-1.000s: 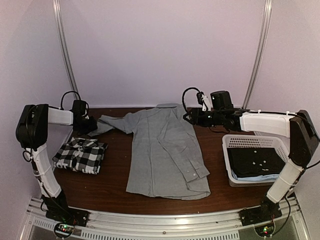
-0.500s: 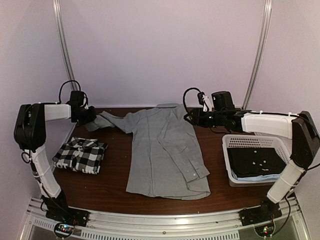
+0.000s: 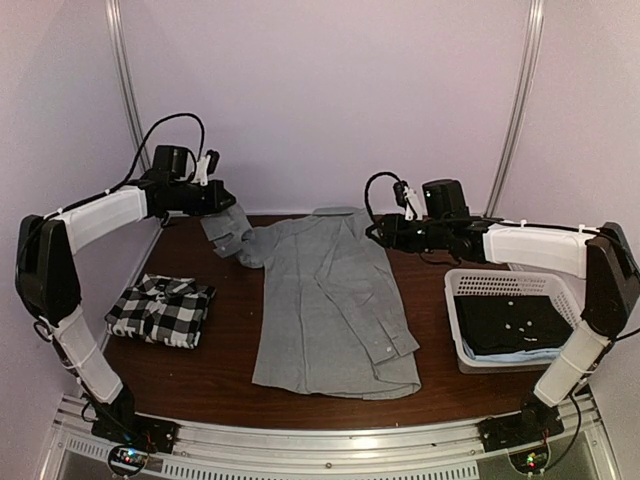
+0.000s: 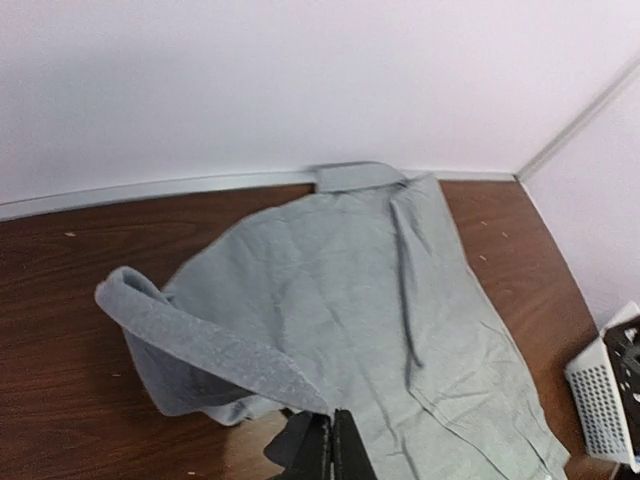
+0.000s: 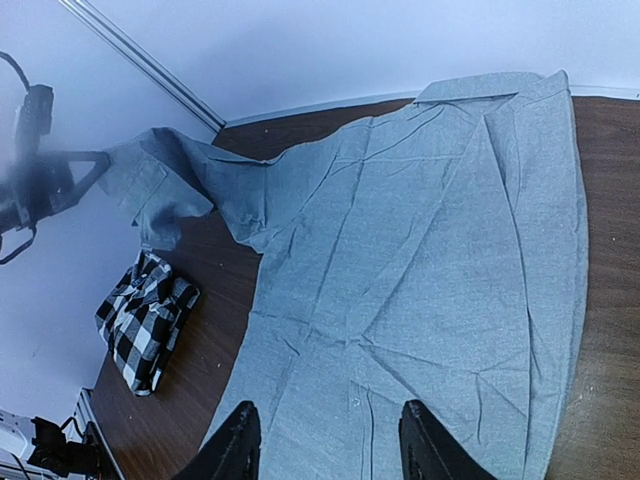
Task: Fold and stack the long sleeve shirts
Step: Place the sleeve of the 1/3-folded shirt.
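The plain grey long sleeve shirt (image 3: pixel 325 300) lies flat on the brown table, collar to the back. Its left sleeve (image 3: pixel 228 232) is lifted off the table, and my left gripper (image 3: pixel 222 200) is shut on the sleeve's cuffed end. In the left wrist view the shut fingertips (image 4: pixel 333 425) pinch the sleeve's edge above the shirt body (image 4: pixel 400 300). My right gripper (image 3: pixel 378 232) hovers open over the shirt's right shoulder; its jaws (image 5: pixel 330 410) hold nothing above the cloth (image 5: pixel 440 270). The black-and-white checked shirt (image 3: pixel 162 310) lies folded at the left.
A white plastic basket (image 3: pixel 500 280) with dark clothing inside stands at the right of the table, below the right arm. The back wall and two metal rails stand close behind the shirt's collar. The arm bases sit at the near edge.
My left gripper has shut on the grey sleeve, then risen and swung right towards the shirt body, carrying the sleeve off the table. The right arm has barely moved.
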